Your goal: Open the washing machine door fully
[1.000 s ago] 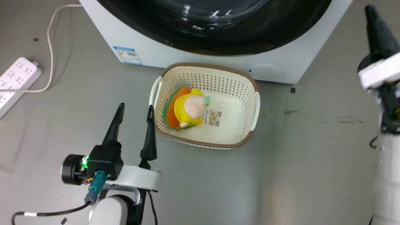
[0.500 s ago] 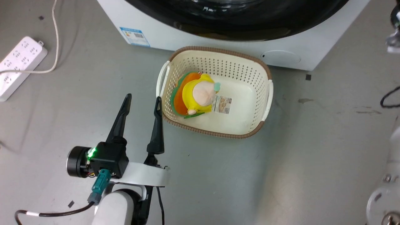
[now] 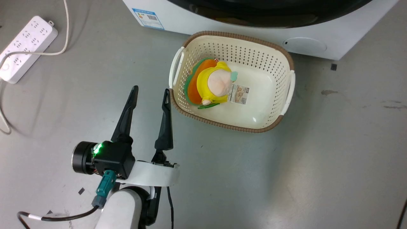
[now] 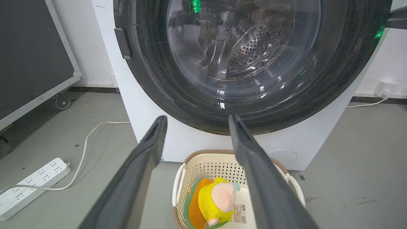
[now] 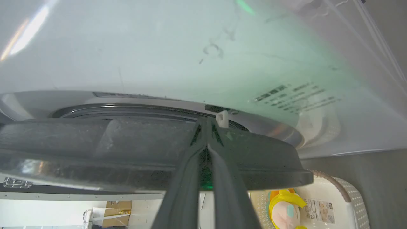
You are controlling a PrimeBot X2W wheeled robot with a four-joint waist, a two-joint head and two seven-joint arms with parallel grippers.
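Currently, far left: long white plastic power strip [image 3: 27,41] lying flat on the grey floor [image 3: 286,175], with its pale cable [image 3: 65,28] curling away.
Left arm: left gripper [image 3: 151,89] hangs above the floor just left of the basket. Its two dark fingers are spread wide with nothing between them, pointing toward the machine.
Basket: cream perforated plastic basket with a brown woven rim [image 3: 287,58], on the floor just in front of the machine.
Basket contents: yellow-and-orange plush toy [image 3: 213,83] in the left half, with a paper tag [image 3: 239,94] beside it.
Machine: big white front-loading washing machine [image 3: 222,27]. Blue energy sticker [image 3: 148,18] low left, round cover [image 3: 305,45] low right.
Door: large round glossy black washing machine door [image 4: 143,70] with a clear glass centre covers the front. The perforated steel drum [image 4: 254,47] shows through the glass. Latched or just ajar: cannot tell.
Right arm: right gripper [image 5: 207,122] has its fingers pressed together, tips at the door's dark rim beside a small white tab [image 5: 222,118]. Nothing is seen clamped between them.
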